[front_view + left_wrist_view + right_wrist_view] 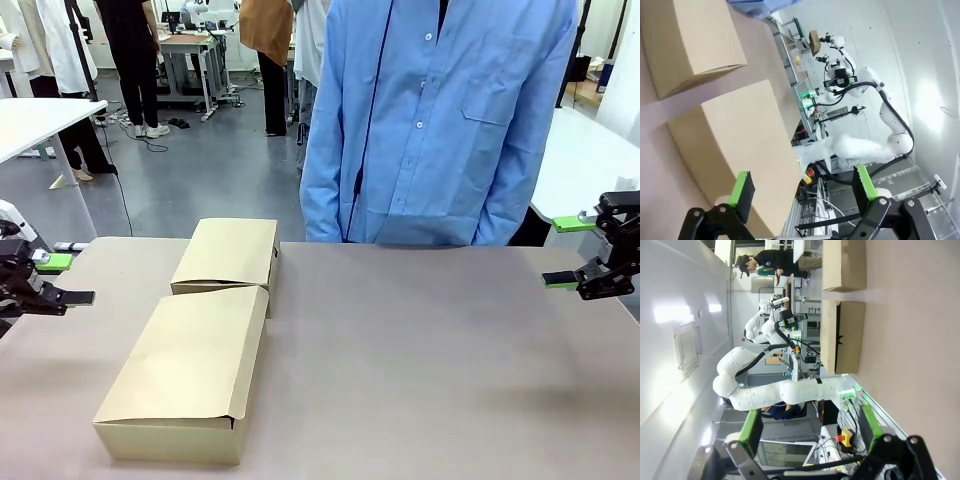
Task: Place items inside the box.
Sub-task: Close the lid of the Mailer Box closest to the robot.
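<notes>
**Both grippers spread wide, boxes closed on the table**

The left gripper (62, 280) is held at the table's (420, 350) left edge, jaws wide and empty. Just beyond its fingers, the near box (190, 370) and far box (228, 255) are seen closed, touching. Well apart, the right gripper (570, 252) is held wide, empty.

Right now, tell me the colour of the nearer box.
Plain tan cardboard; the nearer box shows best in the front view.
</notes>
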`<action>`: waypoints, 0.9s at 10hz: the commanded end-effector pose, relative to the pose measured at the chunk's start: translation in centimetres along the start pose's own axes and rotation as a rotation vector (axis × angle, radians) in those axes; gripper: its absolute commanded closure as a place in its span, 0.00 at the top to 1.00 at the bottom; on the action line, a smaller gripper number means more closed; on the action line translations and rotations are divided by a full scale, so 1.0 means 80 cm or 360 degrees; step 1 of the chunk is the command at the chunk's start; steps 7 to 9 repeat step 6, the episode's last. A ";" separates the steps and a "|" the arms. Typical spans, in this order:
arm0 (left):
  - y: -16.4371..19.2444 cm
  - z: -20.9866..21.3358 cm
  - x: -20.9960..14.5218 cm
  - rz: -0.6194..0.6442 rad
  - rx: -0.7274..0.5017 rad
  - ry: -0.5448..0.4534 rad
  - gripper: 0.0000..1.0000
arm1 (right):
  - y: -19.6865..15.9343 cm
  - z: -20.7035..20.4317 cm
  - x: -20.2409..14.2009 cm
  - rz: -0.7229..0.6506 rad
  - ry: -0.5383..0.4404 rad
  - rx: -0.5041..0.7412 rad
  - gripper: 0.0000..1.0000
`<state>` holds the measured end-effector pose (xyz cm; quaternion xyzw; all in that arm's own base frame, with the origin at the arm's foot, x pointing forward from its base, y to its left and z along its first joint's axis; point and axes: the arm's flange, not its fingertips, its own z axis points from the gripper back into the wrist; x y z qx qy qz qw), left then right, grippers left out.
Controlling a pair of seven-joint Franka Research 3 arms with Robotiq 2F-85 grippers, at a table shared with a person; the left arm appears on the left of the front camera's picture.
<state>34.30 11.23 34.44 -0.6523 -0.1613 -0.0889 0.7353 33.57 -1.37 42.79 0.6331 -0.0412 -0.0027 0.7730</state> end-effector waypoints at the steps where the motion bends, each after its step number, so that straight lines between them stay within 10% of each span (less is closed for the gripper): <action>1: -0.023 -0.004 -0.007 -0.0084 -0.0032 0.0040 1.00 | 0.002 0.003 0.000 0.0011 -0.0007 0.0004 1.00; 9: -0.023 -0.004 -0.007 -0.0084 -0.0032 0.0040 1.00 | 0.002 0.003 0.000 0.0011 -0.0007 0.0004 1.00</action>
